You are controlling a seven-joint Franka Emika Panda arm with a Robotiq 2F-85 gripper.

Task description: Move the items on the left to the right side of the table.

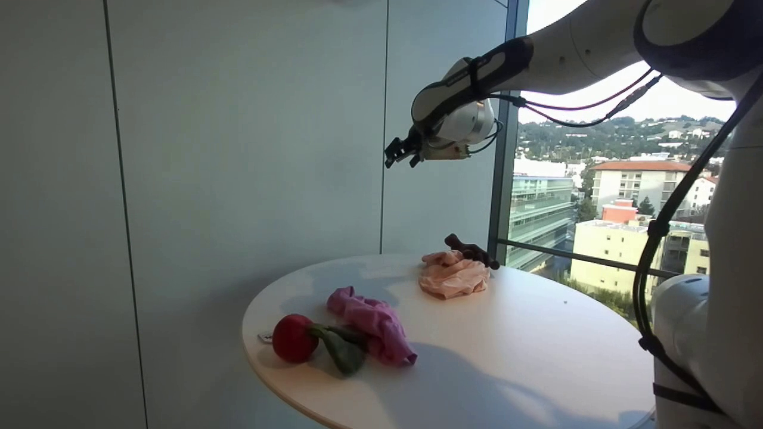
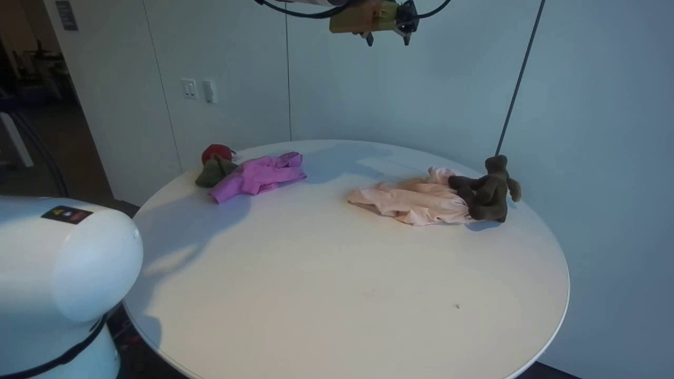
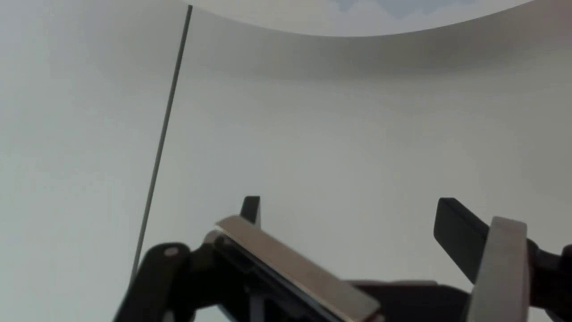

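A red round soft thing with green leafy parts (image 1: 295,338) lies near the table's left edge in an exterior view; it also shows in an exterior view (image 2: 217,153). A purple-pink cloth (image 1: 372,322) lies crumpled against its green part, and it also shows in an exterior view (image 2: 260,175). My gripper (image 1: 402,157) is high above the table, apart from all items; it also shows in an exterior view (image 2: 388,40). In the wrist view its fingers (image 3: 350,205) stand wide apart with nothing between them. The wrist view shows mostly wall, none of the items clearly.
A peach cloth (image 1: 454,275) lies on the right side of the round white table (image 1: 524,339), also in an exterior view (image 2: 416,200). A brown plush toy (image 2: 489,192) sits against it. A wall stands behind the table; a window (image 1: 620,196) is beside it.
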